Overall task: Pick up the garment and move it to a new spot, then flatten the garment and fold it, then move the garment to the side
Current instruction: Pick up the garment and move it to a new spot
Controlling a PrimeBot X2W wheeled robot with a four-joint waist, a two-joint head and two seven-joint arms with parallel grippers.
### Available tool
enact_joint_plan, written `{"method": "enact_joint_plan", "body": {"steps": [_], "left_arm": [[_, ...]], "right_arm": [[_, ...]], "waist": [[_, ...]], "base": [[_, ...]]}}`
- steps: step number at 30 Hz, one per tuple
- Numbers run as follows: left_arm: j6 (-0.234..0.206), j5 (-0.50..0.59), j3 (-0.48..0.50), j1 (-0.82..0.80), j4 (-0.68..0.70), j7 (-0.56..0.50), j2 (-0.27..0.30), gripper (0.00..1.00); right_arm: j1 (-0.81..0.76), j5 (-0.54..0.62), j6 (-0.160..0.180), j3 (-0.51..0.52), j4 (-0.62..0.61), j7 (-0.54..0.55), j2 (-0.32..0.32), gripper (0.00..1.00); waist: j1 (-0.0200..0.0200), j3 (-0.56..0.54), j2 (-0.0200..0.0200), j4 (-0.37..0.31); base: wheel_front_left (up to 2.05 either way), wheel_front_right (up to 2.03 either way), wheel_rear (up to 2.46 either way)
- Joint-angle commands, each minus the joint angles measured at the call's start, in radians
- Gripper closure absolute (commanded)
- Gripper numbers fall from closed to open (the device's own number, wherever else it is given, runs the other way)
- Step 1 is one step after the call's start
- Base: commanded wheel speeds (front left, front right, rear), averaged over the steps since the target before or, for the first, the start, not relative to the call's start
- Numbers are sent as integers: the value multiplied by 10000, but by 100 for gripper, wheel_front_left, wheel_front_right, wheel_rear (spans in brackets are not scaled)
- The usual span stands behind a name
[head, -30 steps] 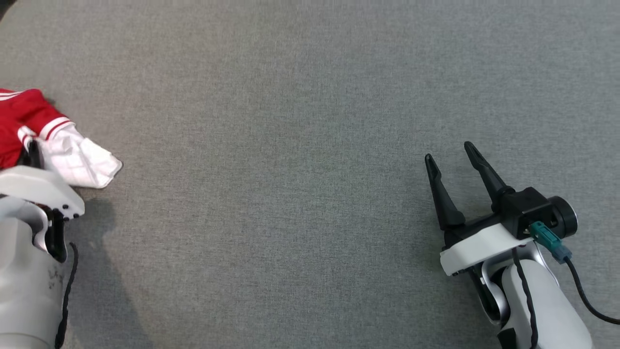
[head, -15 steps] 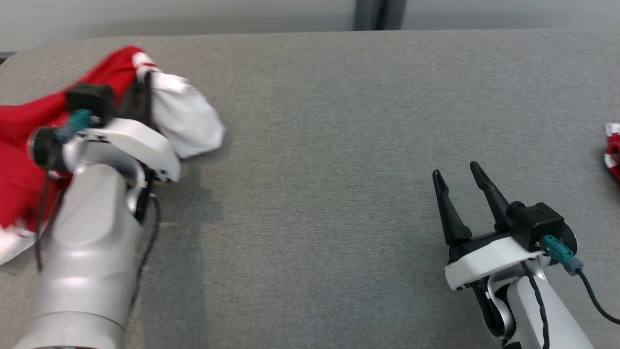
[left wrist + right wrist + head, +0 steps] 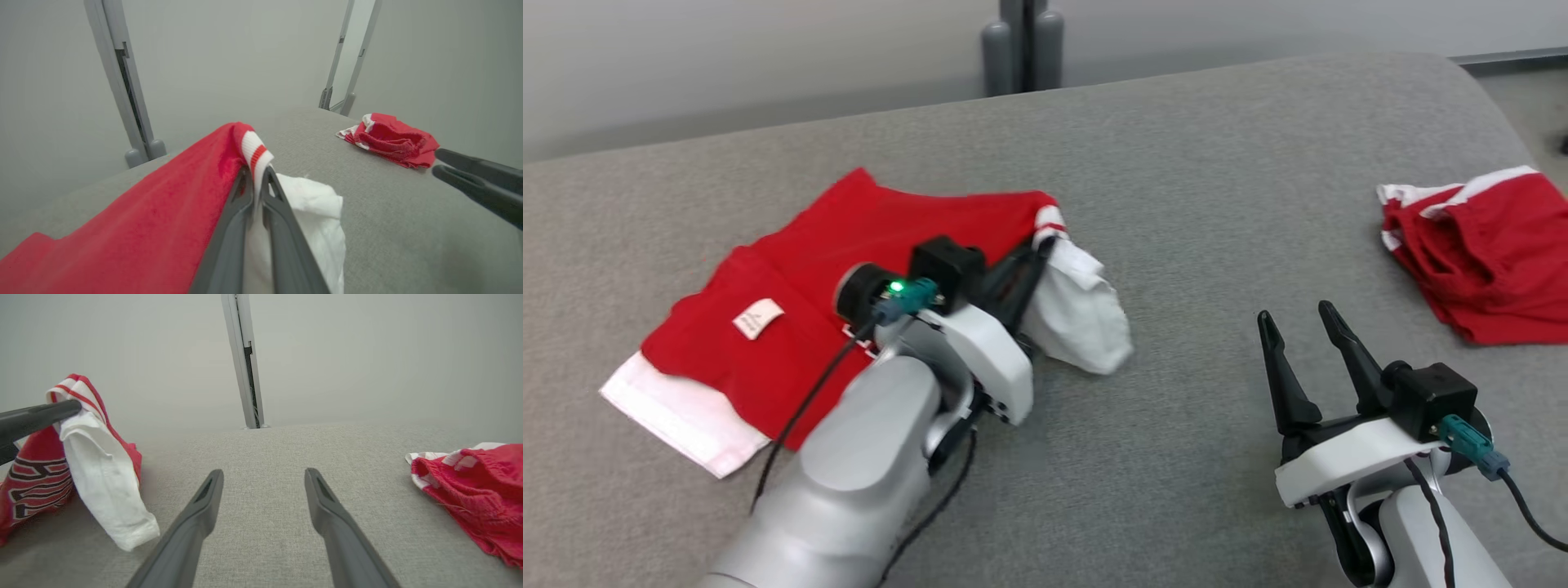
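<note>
- Since one second ago the head camera has tilted up and turned. The far edge of the grey surface point(image 3: 1217, 147), the wall and two grey posts point(image 3: 1022, 47) have come into the head view.
- The garment point(image 3: 849, 237) was then only a bunched piece at the left edge of the view. Half a second ago it was still crumpled around the left arm point(image 3: 866, 457). Now its red body lies spread out over the left part of the surface.
- At the far left, one white sleeve point(image 3: 678, 412) lies flat on the surface.
- A small white label point(image 3: 757, 317) shows on the red cloth, just left of the arm's wrist.
- The left jaws are almost fully closed, as before. They pinch the garment at its red and white striped band point(image 3: 255, 153) and hold this corner up from the surface.
- The other white sleeve point(image 3: 1086, 314) hangs from the pinched place. Its lower end reaches the surface just right of the jaws.
- In the right wrist view, black and white lettering shows on the lifted red cloth.
- The right jaws stand wide open and hold nothing, the same as one second ago. They are over bare surface, well apart from the garment, and have kept almost the same place in the head view.
- At the far right, a second red garment point(image 3: 1478, 261) with white trim lies crumpled. Half a second ago only its edge showed.
</note>
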State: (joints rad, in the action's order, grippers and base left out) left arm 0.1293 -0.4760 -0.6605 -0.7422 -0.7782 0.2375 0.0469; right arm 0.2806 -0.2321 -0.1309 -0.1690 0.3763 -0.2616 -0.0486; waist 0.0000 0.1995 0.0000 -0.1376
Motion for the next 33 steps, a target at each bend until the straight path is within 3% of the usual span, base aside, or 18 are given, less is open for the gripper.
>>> {"method": "enact_joint_plan", "body": {"steps": [1, 7, 8, 9, 18, 28, 33], "left_arm": [[-188, -509, -600, 144, 323, -26, 74, 100], [-1231, -1602, -2159, -391, 712, 92, 71, 100], [-1392, -1704, -2238, -476, 680, 147, 68, 78], [-1669, -1765, -2341, -571, 501, 226, 67, 0], [-2135, -1217, -1300, -98, 239, 281, 143, 0], [-2777, 223, 2118, 2822, 1908, 283, 994, 0], [-2891, 849, 3908, 4665, 2788, 273, 1000, 0]], "right_arm": [[-73, -92, 3, -22, 9, -46, -50, 0], [-77, -233, 3, -151, 0, -47, -53, 0], [-67, -253, 3, -159, -12, -47, -50, 0], [-54, -272, 3, -130, -46, -47, -51, 0], [-170, -233, 3, 170, -134, -46, -51, 0], [-452, -136, 3, 252, 51, -46, -52, 0], [-716, -87, 3, 258, 211, -47, -56, 0]], "waist": [[0, -71, 0, -375], [0, 21, 0, -845], [0, 44, 0, -894], [0, 67, 0, -946], [0, -73, 0, -601], [0, -818, 0, 133], [0, -1277, 0, 490]], "base": [[0, 0, 0], [0, 0, 0], [0, 0, 0], [0, 0, 0], [0, 0, 0], [0, 0, 0], [0, 0, 0]]}}
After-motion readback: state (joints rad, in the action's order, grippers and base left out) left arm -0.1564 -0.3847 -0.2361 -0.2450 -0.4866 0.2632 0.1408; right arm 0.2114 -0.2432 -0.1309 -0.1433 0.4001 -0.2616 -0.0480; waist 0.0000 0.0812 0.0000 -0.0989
